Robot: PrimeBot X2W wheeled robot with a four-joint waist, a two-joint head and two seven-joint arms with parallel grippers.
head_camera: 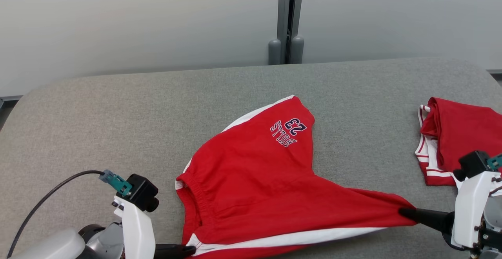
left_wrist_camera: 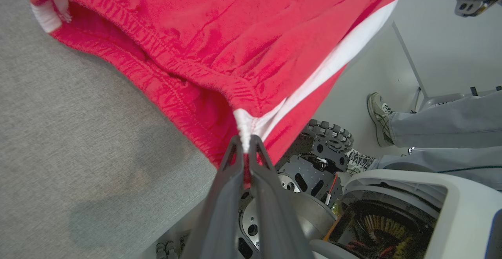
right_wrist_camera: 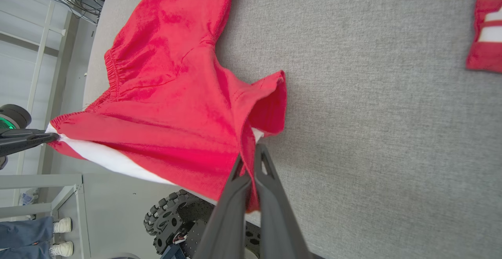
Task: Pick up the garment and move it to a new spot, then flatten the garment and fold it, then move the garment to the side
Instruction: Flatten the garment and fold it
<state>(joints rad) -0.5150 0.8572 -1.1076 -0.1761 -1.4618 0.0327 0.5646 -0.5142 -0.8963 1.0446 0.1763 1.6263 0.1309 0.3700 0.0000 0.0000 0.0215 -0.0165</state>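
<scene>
Left gripper (head_camera: 187,250) is clamping the waistband's corner and right gripper (head_camera: 404,213) a leg hem of the red shorts (head_camera: 251,172) at the worktop's (head_camera: 117,113) near edge.
Cloth is overhanging that edge, stretched taut; either thin pinch may be slipping, letting the shorts slide off the edge.

The shorts (head_camera: 251,180) are bright red, with a white stripe along each side seam. Near the far hem they carry dark navy lettering (head_camera: 288,131) and a number, both outlined in white. The surface (head_camera: 117,125) beneath is a flecked mid-grey cloth. At the right lies a second garment (head_camera: 459,133), also red, trimmed with white and red bands. The left tool (head_camera: 188,250) and right tool (head_camera: 404,212) have black fingers on white housings. A teal plug (head_camera: 117,183) sits on the left wrist.
</scene>
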